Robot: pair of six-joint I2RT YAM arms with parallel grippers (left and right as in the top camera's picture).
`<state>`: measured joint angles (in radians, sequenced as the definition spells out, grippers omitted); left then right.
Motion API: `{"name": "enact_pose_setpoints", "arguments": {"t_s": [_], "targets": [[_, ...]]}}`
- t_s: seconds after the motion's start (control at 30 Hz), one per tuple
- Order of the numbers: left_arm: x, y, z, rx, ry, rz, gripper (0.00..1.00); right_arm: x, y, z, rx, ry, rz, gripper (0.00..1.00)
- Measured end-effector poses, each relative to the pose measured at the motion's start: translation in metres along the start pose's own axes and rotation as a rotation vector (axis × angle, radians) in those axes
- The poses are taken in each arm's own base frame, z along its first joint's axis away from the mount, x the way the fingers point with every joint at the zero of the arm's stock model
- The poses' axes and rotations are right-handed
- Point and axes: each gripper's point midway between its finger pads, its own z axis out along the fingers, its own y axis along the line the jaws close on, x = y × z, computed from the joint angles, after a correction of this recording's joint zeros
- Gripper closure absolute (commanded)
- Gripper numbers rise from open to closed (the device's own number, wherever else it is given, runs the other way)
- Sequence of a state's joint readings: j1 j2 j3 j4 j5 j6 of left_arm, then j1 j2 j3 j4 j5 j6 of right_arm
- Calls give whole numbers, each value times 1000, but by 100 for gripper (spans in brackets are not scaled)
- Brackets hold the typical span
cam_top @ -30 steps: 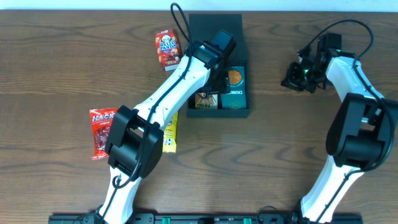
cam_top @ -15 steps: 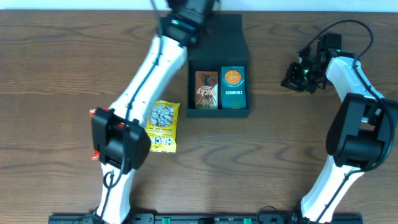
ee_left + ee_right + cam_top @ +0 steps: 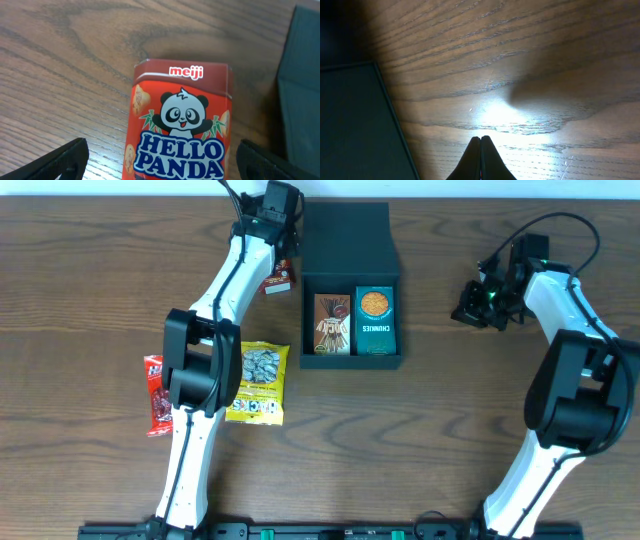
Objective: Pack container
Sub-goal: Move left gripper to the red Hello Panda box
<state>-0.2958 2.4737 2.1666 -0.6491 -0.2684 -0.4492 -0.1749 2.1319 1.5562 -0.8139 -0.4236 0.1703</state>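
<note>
Since a second ago my left arm has swung off the container (image 3: 345,235) to the Hello Panda box (image 3: 182,115) just left of it. My left gripper (image 3: 165,162) is spread wide, one finger on each side. My right gripper (image 3: 480,150) is pinched closed above the surface (image 3: 450,430), right of the open container.

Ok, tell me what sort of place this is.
Most likely a robot lab or test bench, not a home: a left arm and right arm stand at a wood-grain table, with a Hello Panda box and a yellow snack pack laid beside a dark square container.
</note>
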Motion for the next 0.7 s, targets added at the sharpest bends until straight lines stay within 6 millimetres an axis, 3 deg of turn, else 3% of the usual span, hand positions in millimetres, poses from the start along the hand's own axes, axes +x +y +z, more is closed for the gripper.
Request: {"name": "enact_pose_setpoints", "arguments": {"t_s": [0.3,0.5,0.7], "targets": [[4,-2,1,7,15,13,5,0,1,0,-3,1,0,98],[24,-1,8,11,89,40,5,0,1,0,-4,0,0,98],[31,0,14,23,121,43,5,0,1,0,-4,0,0,98]]}}
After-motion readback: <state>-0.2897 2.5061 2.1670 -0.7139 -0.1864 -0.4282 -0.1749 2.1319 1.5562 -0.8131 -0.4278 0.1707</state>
